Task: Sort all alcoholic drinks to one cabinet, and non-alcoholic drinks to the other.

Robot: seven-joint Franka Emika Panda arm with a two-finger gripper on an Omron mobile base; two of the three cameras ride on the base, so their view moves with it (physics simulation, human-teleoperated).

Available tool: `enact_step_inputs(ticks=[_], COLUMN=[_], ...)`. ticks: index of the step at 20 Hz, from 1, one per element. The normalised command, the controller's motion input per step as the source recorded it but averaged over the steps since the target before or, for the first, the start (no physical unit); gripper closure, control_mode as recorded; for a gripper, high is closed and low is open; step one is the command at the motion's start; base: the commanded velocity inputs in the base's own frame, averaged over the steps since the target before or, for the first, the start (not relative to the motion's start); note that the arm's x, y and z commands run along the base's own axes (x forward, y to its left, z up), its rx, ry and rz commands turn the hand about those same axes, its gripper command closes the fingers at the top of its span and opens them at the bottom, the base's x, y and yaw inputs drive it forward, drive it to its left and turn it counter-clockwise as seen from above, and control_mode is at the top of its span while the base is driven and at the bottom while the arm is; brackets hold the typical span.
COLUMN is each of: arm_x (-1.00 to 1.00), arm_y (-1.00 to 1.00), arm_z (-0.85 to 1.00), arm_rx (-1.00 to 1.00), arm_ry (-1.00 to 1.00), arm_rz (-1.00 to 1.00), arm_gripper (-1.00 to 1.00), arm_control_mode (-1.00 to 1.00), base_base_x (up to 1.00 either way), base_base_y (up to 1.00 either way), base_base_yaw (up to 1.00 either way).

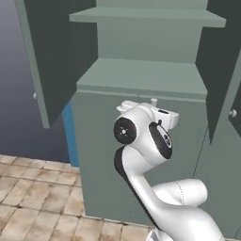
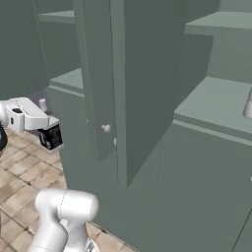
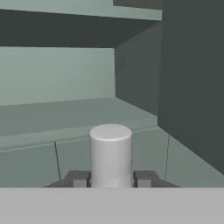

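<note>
My gripper is shut on the square black-labelled bottle, one of the alcoholic drinks. In the hand view its pale round cap rises between the two dark fingertips. In the right base view the gripper hangs at the left, in front of the open cabinet and just below its lower shelf. In the left base view the bottle's cap pokes up behind the white hand, level with the shelf's front edge. The other bottles are out of view, apart from a pale shape at the right edge.
Open cabinet doors flank the shelf on both sides. A long door stands between the two cabinets. An upper shelf sits above. The floor is tiled.
</note>
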Motion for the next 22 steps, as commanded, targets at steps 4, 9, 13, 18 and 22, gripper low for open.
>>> enact_step_inputs(ticks=[4, 9, 13, 18, 22], arm_x=[0.00, 0.00, 0.00, 0.00, 0.00], arm_y=[0.00, 0.00, 0.00, 0.00, 0.00], arm_z=[0.00, 0.00, 0.00, 0.00, 0.00], arm_rx=[0.00, 0.00, 0.00, 0.00, 0.00], arm_ry=[0.00, 0.00, 0.00, 0.00, 0.00], arm_rz=[0.00, 0.00, 0.00, 0.00, 0.00], arm_gripper=[1.00, 1.00, 1.00, 1.00, 1.00], arm_control_mode=[1.00, 1.00, 1.00, 1.00, 1.00], base_base_x=[0.48, 0.53, 0.54, 0.45, 0.28], base_base_y=[0.23, 0.39, 0.32, 0.11, 0.37], base_base_yaw=[-0.31, -0.29, -0.26, -0.19, -0.08])
